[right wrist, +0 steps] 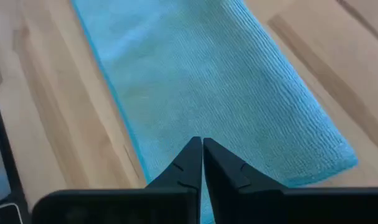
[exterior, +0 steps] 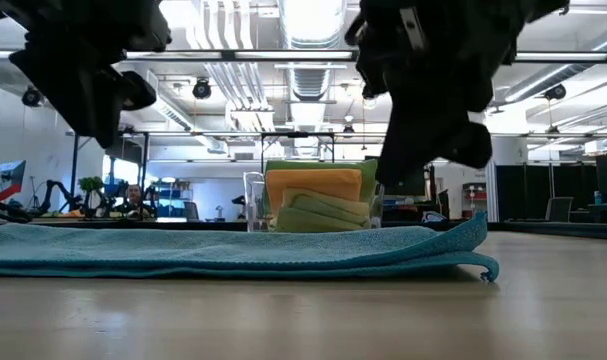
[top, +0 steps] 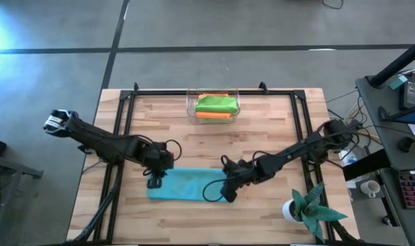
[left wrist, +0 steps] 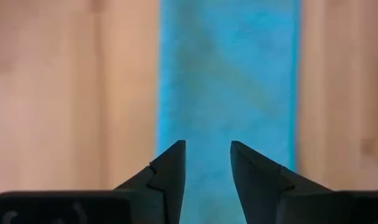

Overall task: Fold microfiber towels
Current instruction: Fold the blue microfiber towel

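Wooden table, flat ribbed blue towel

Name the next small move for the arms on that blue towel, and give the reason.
Probably the right gripper, fingers shut above the right end of the light blue towel, should draw back and leave the towel lying, like the left gripper, which is moving away part open from the other end. The towel lies as a long strip, with neither gripper holding it.

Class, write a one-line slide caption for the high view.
Both tools, left and right, hover at opposite ends of a folded light blue microfiber towel on the wooden table.
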